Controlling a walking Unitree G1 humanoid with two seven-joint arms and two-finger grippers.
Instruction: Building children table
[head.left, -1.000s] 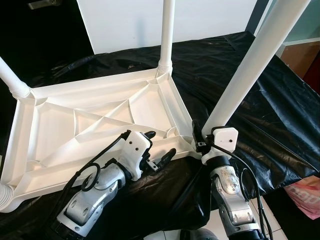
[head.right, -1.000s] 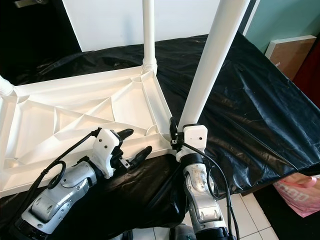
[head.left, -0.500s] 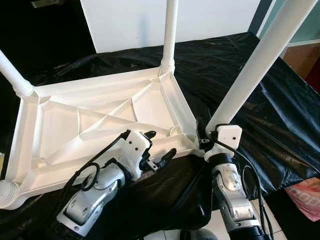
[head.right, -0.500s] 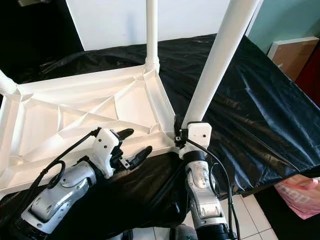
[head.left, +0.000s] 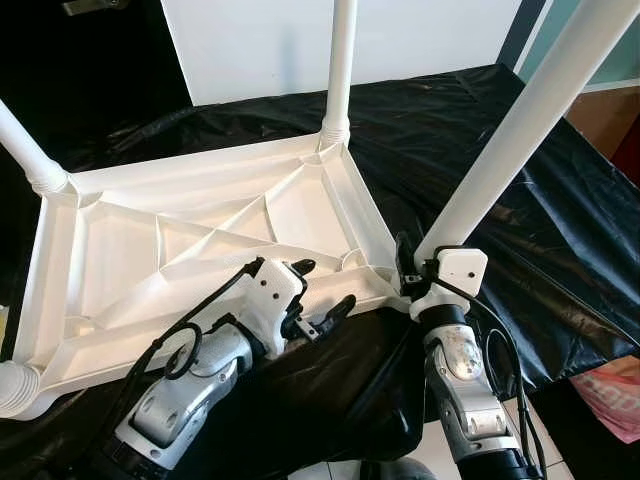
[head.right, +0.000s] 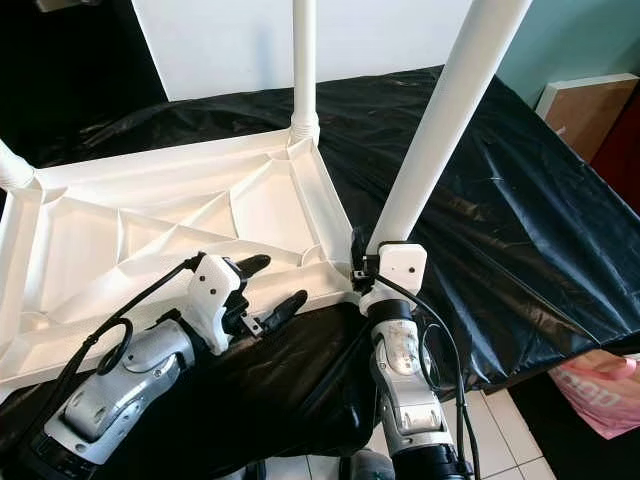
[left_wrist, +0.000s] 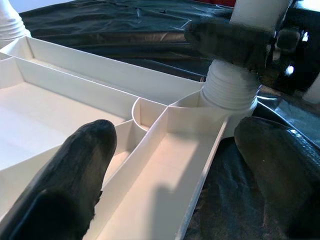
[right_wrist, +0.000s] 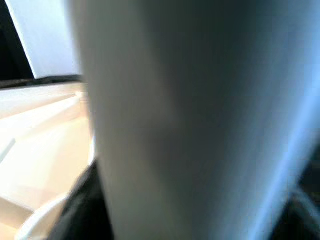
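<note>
Jaws of right gripper (head.left: 408, 283) clamp leg (head.left: 510, 137) just above its corner socket; leg's long axis leans up and to robot's right. Left gripper (head.left: 320, 295) gapes wide, empty, straddling near rim of upturned tabletop (head.left: 200, 240) on black-draped counter (head.left: 470, 110).

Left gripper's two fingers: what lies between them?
The left gripper straddles the white tabletop's ribbed near rim; the left wrist view shows it.
</note>
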